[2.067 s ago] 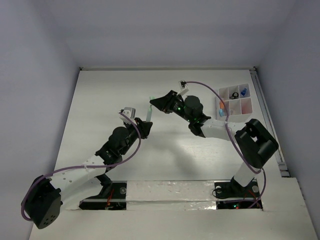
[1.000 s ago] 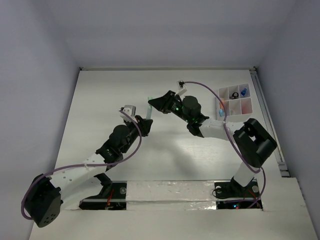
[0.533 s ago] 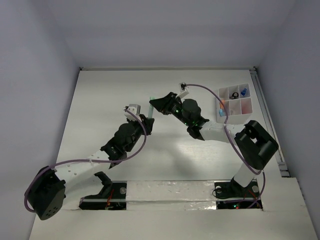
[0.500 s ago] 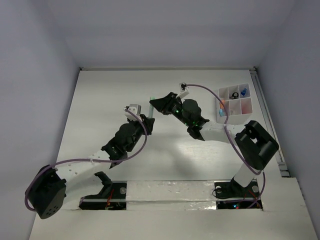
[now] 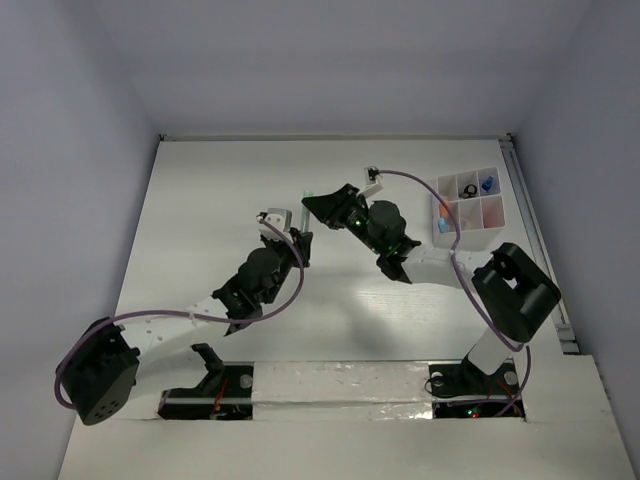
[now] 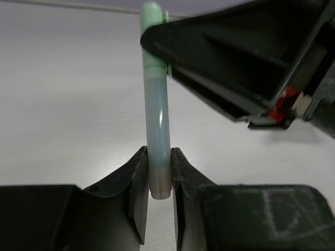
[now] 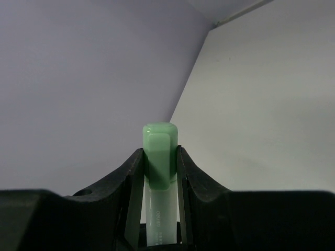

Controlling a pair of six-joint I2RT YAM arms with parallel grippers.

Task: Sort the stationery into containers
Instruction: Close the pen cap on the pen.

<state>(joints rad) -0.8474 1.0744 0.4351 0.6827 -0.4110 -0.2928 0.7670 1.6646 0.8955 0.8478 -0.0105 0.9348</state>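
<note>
A mint pen [image 5: 303,212] with a green cap hangs above the middle of the table, held at both ends. My left gripper [image 5: 297,238] is shut on its pale rear end [image 6: 158,180]. In the left wrist view the barrel [image 6: 157,115] runs straight up from the jaws. My right gripper [image 5: 313,203] is shut on the green cap [image 7: 159,149], which sticks out just past its fingertips. The white divided tray [image 5: 470,199] stands at the far right, apart from both grippers. It holds a blue clip [image 5: 488,184], a black ring [image 5: 468,189] and small orange and blue pieces [image 5: 442,220].
The tray lies close to the table's right edge rail [image 5: 535,240]. The back wall meets the table at the far edge [image 5: 330,137]. Purple cables loop over both arms.
The left gripper and the pen's rear end have shifted slightly right and away from the arm bases. The left arm has stretched further forward. Both grips are unchanged.
</note>
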